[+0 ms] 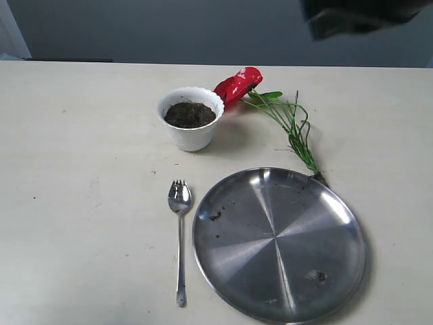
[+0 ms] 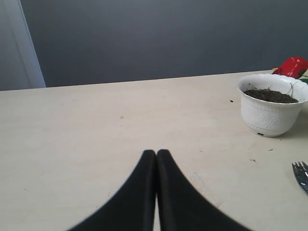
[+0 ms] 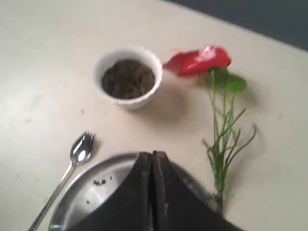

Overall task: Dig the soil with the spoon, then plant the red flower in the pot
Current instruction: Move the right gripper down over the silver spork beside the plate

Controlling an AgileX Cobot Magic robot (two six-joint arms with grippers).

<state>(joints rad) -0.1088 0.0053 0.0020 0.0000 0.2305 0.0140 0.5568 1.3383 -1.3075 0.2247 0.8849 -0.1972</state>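
Left gripper (image 2: 156, 156) and right gripper (image 3: 152, 159): both pressed closed, holding nothing. Spork-tipped spoon (image 1: 179, 230) lies on the table (image 1: 74, 169), in front of the white pot (image 1: 191, 135) of soil (image 1: 189, 114); red flower (image 1: 270, 108) lies flat just beside the pot. Steel plate (image 1: 352, 230) lies beside the spoon. Risk: the thin, flat handle may slip from the gripper. No legible writing.

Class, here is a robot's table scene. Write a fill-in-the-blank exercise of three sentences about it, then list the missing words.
1. The soil sits inside the white ____.
2. The red flower lies on the ____, not planted.
3. The spoon lies beside the round steel ____.

Missing words: pot; table; plate

Both the left tool and the right tool are shut and hold nothing.
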